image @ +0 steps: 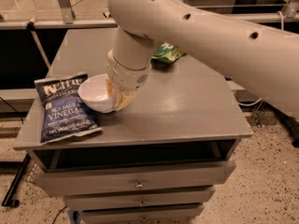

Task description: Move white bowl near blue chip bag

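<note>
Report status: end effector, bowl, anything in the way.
End effector at rim of white bowl. Bowl on table, right beside blue chip bag. Green chip bag behind the arm, out of the path.

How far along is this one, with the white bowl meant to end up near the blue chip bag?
Looks done: the white bowl is right beside the blue chip bag on the cabinet top, its left rim at the bag's right edge. In hand: the gripper is at the bowl's right rim; whether it holds the bowl can't be told. Probably left: freeing the bowl and drawing the arm away.
</note>
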Controlling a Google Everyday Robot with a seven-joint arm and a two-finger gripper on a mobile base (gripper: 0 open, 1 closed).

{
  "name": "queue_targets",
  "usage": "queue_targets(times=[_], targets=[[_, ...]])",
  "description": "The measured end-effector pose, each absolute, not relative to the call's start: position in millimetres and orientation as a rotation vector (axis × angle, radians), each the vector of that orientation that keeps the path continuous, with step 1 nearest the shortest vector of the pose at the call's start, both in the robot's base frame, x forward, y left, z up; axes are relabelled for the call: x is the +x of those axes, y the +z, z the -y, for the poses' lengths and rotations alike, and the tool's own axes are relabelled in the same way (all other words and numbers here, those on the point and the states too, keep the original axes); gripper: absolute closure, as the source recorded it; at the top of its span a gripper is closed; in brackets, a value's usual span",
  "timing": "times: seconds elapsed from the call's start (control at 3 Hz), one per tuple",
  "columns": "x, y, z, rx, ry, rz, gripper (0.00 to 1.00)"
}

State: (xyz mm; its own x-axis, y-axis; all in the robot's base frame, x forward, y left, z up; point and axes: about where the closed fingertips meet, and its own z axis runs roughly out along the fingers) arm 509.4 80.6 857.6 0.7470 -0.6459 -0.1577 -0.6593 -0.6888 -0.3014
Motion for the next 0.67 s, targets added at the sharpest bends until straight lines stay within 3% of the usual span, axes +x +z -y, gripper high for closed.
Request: queue_targets(times=[0.67], targets=[[508.0, 857.4, -81.8, -2.611, 0.054, -1.004, 0.14]])
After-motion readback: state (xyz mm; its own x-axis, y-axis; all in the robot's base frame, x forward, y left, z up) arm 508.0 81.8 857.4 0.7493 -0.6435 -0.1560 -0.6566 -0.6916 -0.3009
